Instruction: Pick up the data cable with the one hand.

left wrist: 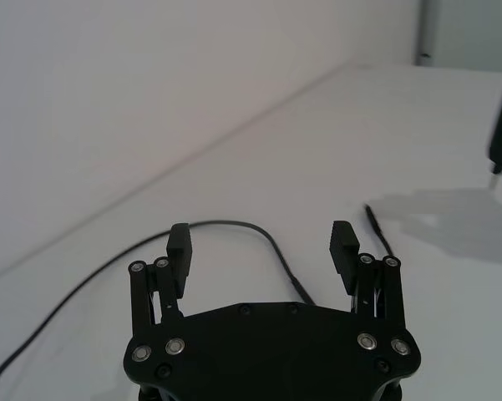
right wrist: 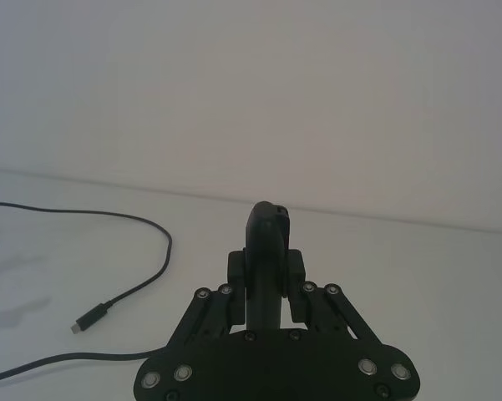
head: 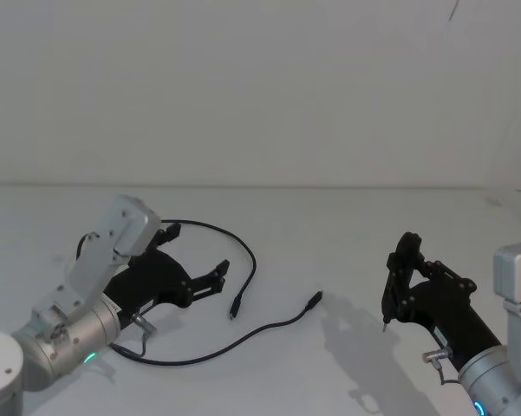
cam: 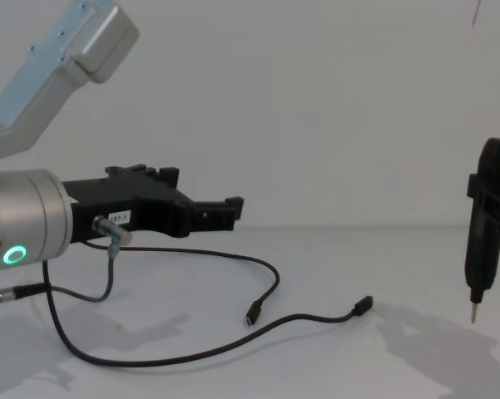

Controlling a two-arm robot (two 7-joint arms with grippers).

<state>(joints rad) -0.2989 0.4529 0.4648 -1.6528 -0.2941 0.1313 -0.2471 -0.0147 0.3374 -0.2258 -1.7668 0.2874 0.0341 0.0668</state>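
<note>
The data cable (head: 253, 258) is a thin black cord lying in a loose loop on the white table, with its two plugs (head: 235, 308) (head: 314, 301) near the middle. It also appears as the cable (cam: 275, 277) (left wrist: 225, 223) (right wrist: 163, 251). My left gripper (head: 195, 253) (cam: 204, 195) hovers open just above the loop's left part, and the cord runs under the gap between its fingers (left wrist: 180, 241). Nothing is held in it. My right gripper (head: 405, 264) (right wrist: 267, 269) stands off to the right, shut on a black pen-shaped tool (cam: 481, 241).
The white table (head: 347, 225) runs back to a plain white wall. The pen tool's metal tip (cam: 473, 315) hangs a little above the surface, to the right of the nearer plug (cam: 363, 305). A short grey wire with a silver plug (cam: 108, 237) hangs from the left wrist.
</note>
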